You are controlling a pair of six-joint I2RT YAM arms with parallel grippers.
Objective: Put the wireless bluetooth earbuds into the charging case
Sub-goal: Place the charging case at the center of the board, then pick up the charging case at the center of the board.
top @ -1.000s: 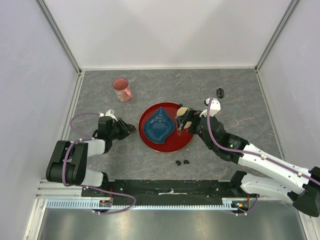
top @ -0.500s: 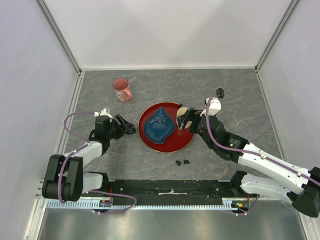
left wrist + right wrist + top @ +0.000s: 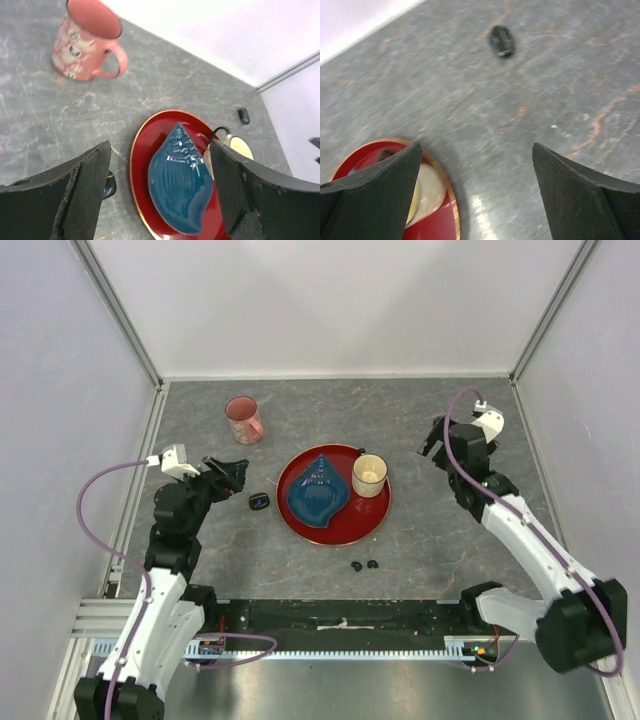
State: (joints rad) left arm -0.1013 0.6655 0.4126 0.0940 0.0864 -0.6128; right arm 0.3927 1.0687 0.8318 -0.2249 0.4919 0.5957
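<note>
Two tiny black earbuds (image 3: 356, 565) (image 3: 373, 563) lie on the table in front of the red plate (image 3: 372, 523). A small black charging case (image 3: 259, 501) with a blue glint lies just left of the plate; in the left wrist view the case (image 3: 109, 184) peeks out beside my left finger. My left gripper (image 3: 230, 473) (image 3: 159, 150) hangs open and empty above and left of it. A second black case (image 3: 501, 41) lies at the back right. My right gripper (image 3: 430, 443) (image 3: 476, 150) is open and empty, raised near that case.
On the red plate rest a blue shell-shaped dish (image 3: 318, 488) and a cream cup (image 3: 369, 475). A pink mug (image 3: 243, 420) stands at the back left. Walls with metal rails close in the table on three sides.
My left gripper opened, let go of the black case beside the plate and rose back to the left. My right gripper left the cream cup and swung to the back right.
</note>
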